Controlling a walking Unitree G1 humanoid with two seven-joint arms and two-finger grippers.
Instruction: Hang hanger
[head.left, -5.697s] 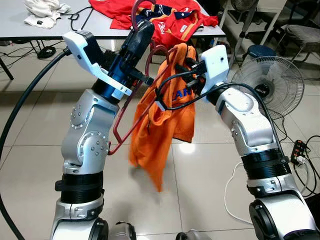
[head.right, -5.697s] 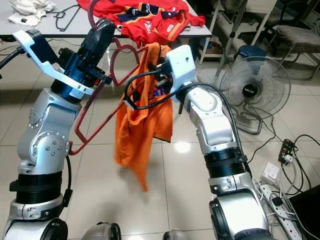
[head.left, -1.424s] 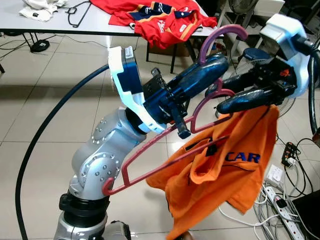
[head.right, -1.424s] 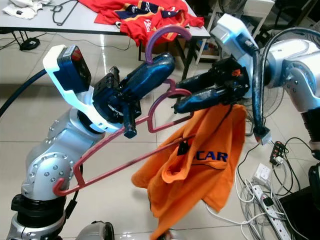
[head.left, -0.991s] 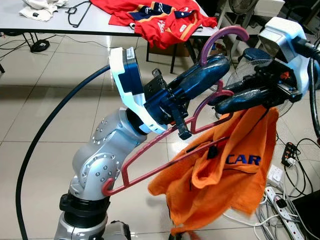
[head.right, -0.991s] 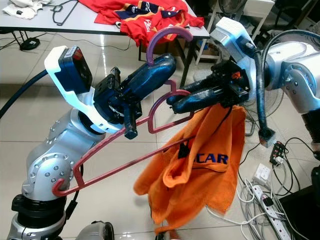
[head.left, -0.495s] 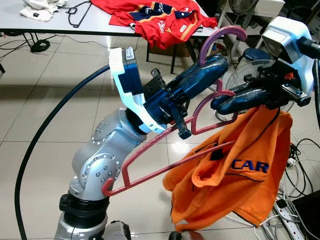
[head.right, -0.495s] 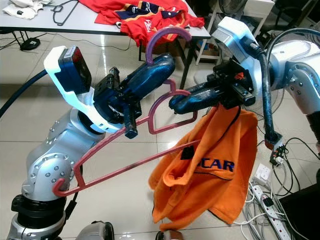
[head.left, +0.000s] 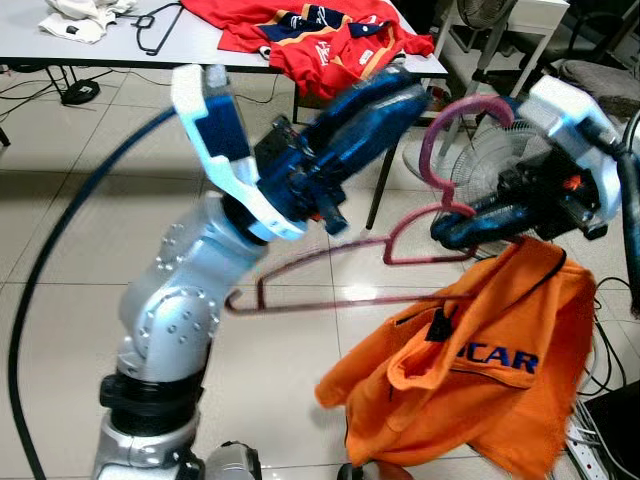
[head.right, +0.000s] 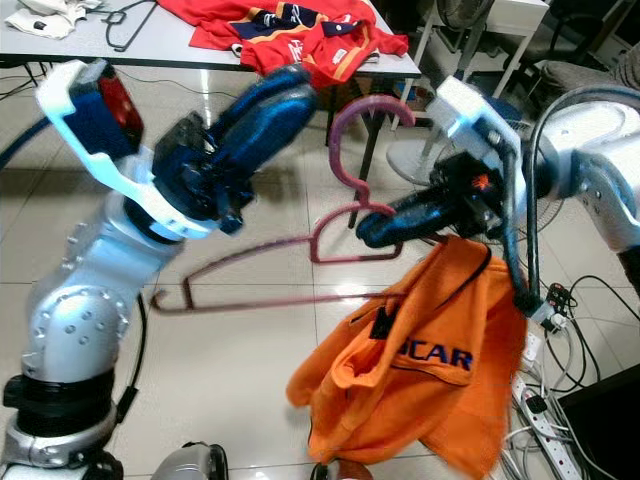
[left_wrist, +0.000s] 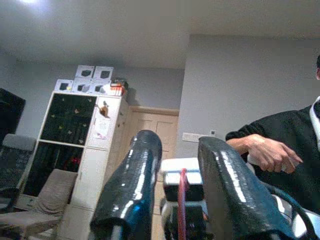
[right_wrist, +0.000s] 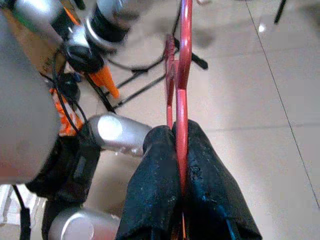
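The hanger (head.right: 330, 250) is dark red plastic with a thick rounded hook (head.right: 365, 125) curling up at its twelve o'clock, a small loop below the neck, and a long thin crossbar running out toward nine o'clock to an upturned end. It hangs in mid-air above the floor, between the two arms. The right gripper (head.right: 375, 232) is clenched on the hanger at the loop under the neck; the right wrist view shows its two black fingers (right_wrist: 155, 195) pressed against either side of the red bar. An orange polo shirt (head.right: 430, 365) droops from the hanger's right side, down toward five o'clock of the hanger, bunched and loose, its collar open.

The left gripper (head.right: 270, 100) is raised at ten o'clock of the hanger, blurred, apart from the plastic. In the left wrist view its fingers (left_wrist: 132, 190) stand parted with a gap between them.

The floor (head.left: 80, 230) is pale glossy tile. A grey table (head.right: 150, 45) stands beyond, carrying a red jersey (head.right: 300, 35), a black wire hanger (head.right: 122, 28) and white cloth (head.right: 45, 18). A pedestal fan (head.left: 480, 170) stands behind the right arm; a power strip and cables (head.right: 530, 345) lie at four o'clock. The left wrist view shows a white cabinet (left_wrist: 87, 155) and a person in a dark sleeve (left_wrist: 280, 132).

Blue capitals on the shirt chest read "CAR", the start hidden by a fold.
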